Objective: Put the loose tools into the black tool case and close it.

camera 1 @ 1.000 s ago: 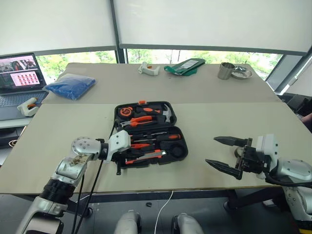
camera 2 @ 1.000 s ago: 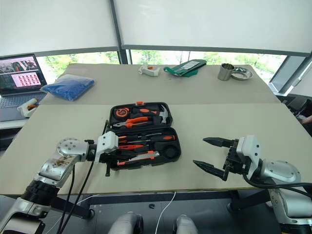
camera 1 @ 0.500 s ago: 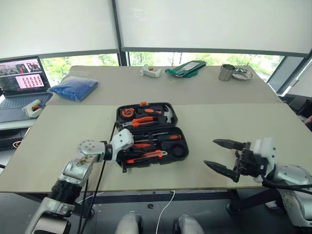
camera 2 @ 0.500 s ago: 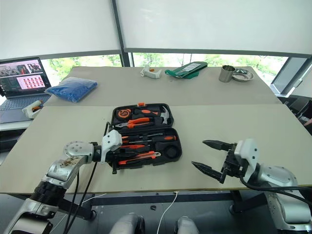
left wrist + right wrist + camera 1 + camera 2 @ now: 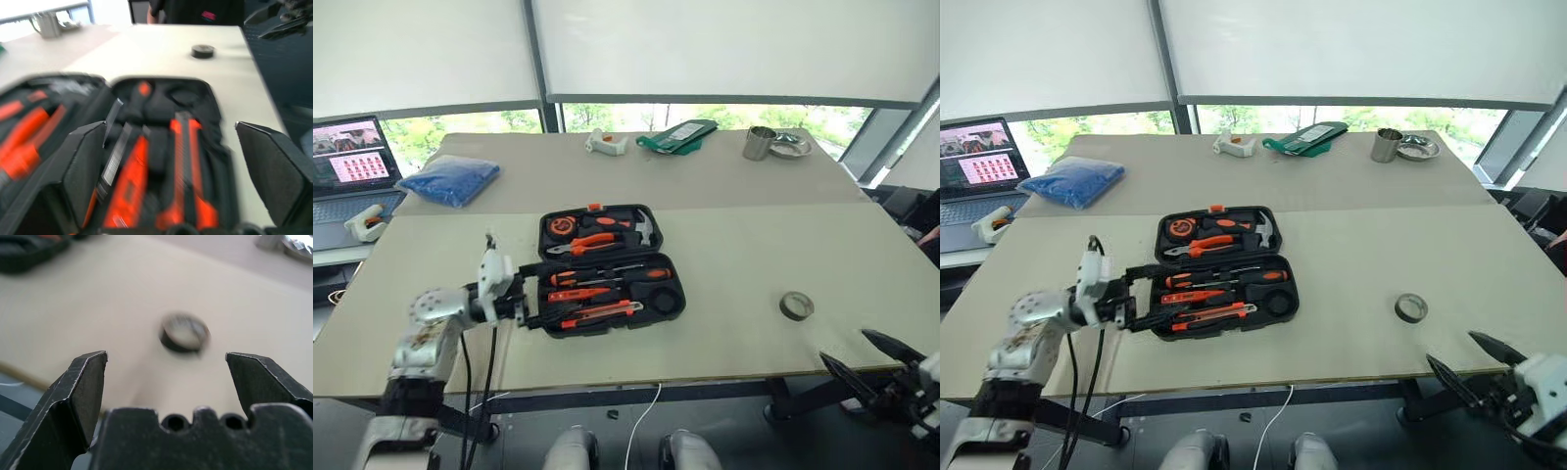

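tape roll: the small grey tape roll (image 5: 795, 305) lies flat on the table (image 5: 724, 255), alone, well to the right of the black tool case (image 5: 610, 270) and near the table's front edge.
roll from the right gripper: the right gripper (image 5: 867, 359) hangs just off the front edge of the table, higher than the top; the roll sits ahead of it and a little toward the case. In the right wrist view the roll (image 5: 185, 333) shows between the two fingers (image 5: 83, 382), beyond their tips, apart from both.
axis: the roll is a ring with its hole facing up, so it has no long axis to line up with; any approach across its width looks equal.
nearer arm: the right one, by far. The left gripper (image 5: 536, 292) is at the case's left end, with the whole case between it and the roll.
right gripper state: fingers spread wide, empty, touching nothing.
left gripper state: fingers spread wide, pointing across the case's front tray, nothing pinched. Whether a tip grazes the case rim I cannot tell.
case: lies open, lid tilted back. The two long screwdrivers (image 5: 607, 275), the tester screwdriver (image 5: 579, 293) and the utility knife (image 5: 602, 313) lie in the front tray just past the left fingertips; a round slot (image 5: 667, 301) at the tray's right end looks vacant.
judgement: the roll seems the last loose tool, and the lid has yet to be shut.
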Controlling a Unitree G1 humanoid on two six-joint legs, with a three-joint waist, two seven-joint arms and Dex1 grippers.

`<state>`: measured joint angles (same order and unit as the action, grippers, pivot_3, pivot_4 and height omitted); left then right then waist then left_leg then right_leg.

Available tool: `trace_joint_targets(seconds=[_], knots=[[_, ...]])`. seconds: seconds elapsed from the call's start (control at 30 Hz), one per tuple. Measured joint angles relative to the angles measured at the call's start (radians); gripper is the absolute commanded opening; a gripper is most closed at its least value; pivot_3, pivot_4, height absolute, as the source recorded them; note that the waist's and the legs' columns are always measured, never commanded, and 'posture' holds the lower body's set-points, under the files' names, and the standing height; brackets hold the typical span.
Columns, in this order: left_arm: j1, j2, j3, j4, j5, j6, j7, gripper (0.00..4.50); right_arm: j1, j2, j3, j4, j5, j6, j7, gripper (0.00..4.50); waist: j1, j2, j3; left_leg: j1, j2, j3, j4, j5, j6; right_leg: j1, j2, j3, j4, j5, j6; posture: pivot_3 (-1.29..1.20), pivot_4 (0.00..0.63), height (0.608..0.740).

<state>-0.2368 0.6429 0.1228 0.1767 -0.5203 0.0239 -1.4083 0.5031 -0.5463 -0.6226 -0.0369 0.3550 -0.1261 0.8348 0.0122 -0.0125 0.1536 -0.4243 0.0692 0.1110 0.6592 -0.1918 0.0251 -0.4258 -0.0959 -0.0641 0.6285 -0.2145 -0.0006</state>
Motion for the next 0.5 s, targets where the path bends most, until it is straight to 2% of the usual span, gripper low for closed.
trace_joint_targets(seconds=[0.1,0.17,0.27,0.33,0.4,0.5], knots=[[0.002,-0.013,0.016,-0.012,-0.036,0.004,-0.012,4.49,-0.026,-0.012,0.013,-0.064,0.001,0.064,-0.047,4.50,-0.006,0.001,0.000,0.000,0.000,0.000,0.000,0.000,0.000,0.000,-0.002,0.001,0.000,0.000,0.000,0.00,0.150,0.740],[-0.008,-0.032,0.019,-0.018,-0.048,0.005,-0.004,4.49,-0.071,-0.066,0.038,-0.137,0.023,0.149,-0.055,4.50,-0.011,0.002,0.001,0.001,-0.001,0.001,0.000,0.000,0.000,0.001,-0.003,0.001,0.000,0.000,0.000,0.00,0.150,0.740],[-0.026,-0.053,0.001,-0.068,-0.058,0.015,-0.004,4.49,-0.191,-0.297,0.122,-0.256,0.037,0.386,-0.039,4.50,-0.015,0.002,0.001,0.001,-0.002,0.001,0.001,0.001,0.001,0.001,-0.003,0.002,0.000,0.000,0.000,0.00,0.150,0.740],[-0.020,-0.050,-0.010,-0.094,-0.064,0.037,-0.013,4.49,-0.278,-0.399,0.171,-0.287,0.045,0.525,-0.034,4.50,-0.011,0.001,0.001,0.002,-0.002,0.000,0.001,0.001,0.001,0.002,-0.001,0.001,0.000,0.000,0.000,0.00,0.150,0.740],[-0.018,-0.053,-0.023,-0.102,-0.065,0.046,-0.015,4.49,-0.358,-0.429,0.208,-0.289,0.062,0.628,-0.042,4.50,-0.003,0.000,0.001,-0.001,-0.003,-0.001,0.000,0.001,0.001,0.000,0.001,0.001,0.000,0.000,0.000,0.00,0.150,0.740],[-0.014,-0.057,-0.028,-0.109,-0.064,0.045,-0.014,4.49,-0.442,-0.504,0.330,-0.273,0.050,0.735,-0.022,4.50,0.006,0.000,0.001,-0.004,-0.003,-0.001,0.000,0.002,0.009,-0.002,0.003,0.001,-0.001,-0.003,0.003,0.00,0.150,0.740]])
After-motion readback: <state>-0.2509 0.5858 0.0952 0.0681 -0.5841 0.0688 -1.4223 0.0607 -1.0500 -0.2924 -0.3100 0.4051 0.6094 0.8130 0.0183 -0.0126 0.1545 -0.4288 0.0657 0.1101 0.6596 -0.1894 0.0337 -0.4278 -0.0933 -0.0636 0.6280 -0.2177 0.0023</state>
